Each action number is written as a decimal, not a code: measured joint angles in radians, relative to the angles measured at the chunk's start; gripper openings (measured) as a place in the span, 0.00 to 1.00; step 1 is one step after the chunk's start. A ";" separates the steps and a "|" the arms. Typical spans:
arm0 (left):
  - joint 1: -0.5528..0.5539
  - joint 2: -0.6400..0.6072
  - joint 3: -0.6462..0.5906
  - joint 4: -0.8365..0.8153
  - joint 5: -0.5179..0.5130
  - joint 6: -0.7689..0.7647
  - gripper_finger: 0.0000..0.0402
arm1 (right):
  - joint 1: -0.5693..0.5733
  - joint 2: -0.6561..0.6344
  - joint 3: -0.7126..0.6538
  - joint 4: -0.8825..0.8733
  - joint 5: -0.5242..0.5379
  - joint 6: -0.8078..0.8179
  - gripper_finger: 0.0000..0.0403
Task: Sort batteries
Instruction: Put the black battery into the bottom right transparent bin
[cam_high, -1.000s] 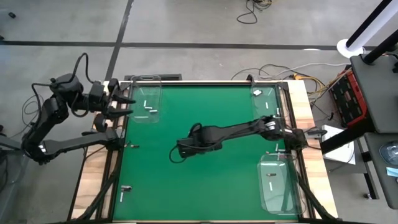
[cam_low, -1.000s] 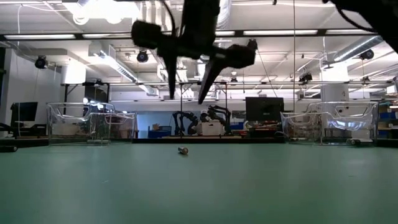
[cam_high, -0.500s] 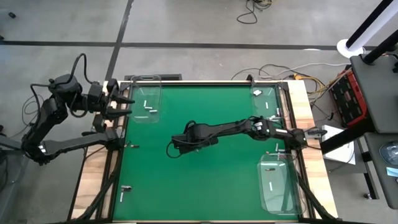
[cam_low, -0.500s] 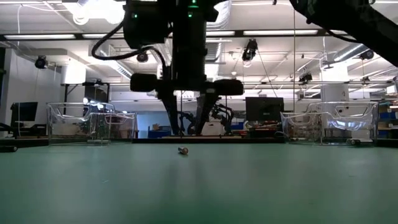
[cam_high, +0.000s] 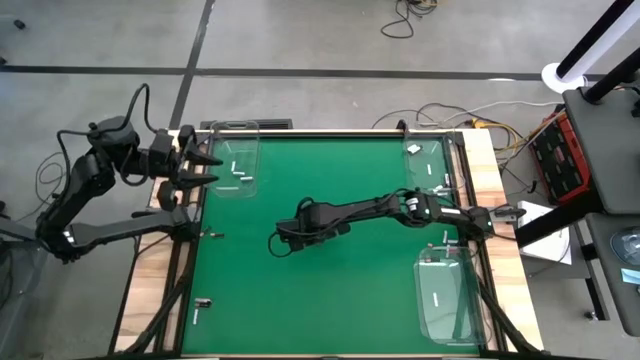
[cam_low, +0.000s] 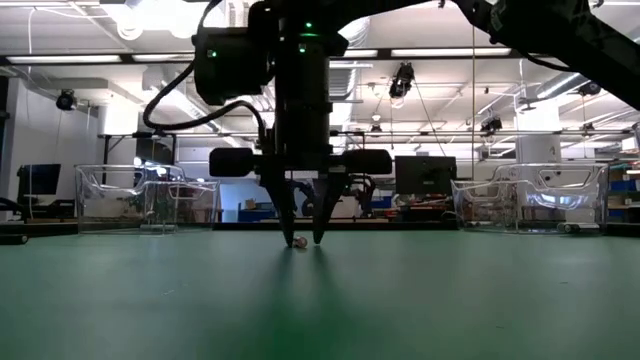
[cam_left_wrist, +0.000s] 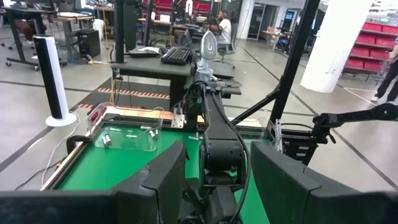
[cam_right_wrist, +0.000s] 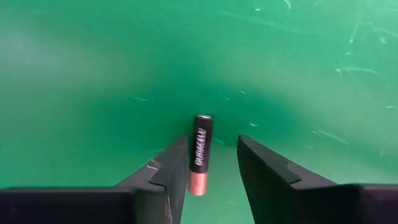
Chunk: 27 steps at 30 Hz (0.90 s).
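Right gripper (cam_low: 306, 240) down at the green felt table top (cam_high: 330, 300), mid-table, fingertips at the surface. Fingers parted, not closed: a small black-and-copper cylindrical battery (cam_right_wrist: 199, 154) lies flat between them, close against one finger (cam_right_wrist: 163, 176), with a gap to the other. In the low view the battery (cam_low: 295, 241) sits just beside the fingertips. Nothing gripped.

Left gripper (cam_high: 197, 167) waits off the table's left edge, beside the clear plastic tray (cam_high: 236, 190) at the far left corner, fingers spread, holding nothing. That tray holds a few whitish batteries (cam_high: 240, 177). Another clear tray (cam_high: 447, 320) at the near right carries one whitish battery (cam_high: 436, 299). Loose batteries (cam_high: 199, 305) lie near the table's left edge.
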 joint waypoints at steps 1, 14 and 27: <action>0.000 0.002 0.000 0.000 0.000 0.001 0.41 | 0.000 0.000 -0.002 0.003 -0.003 0.005 0.31; 0.000 -0.006 0.000 0.001 0.000 0.008 0.41 | 0.007 -0.004 -0.041 0.020 -0.060 -0.002 0.15; 0.000 -0.026 0.000 0.001 0.000 0.015 0.41 | 0.002 -0.021 -0.061 0.014 -0.082 -0.070 0.05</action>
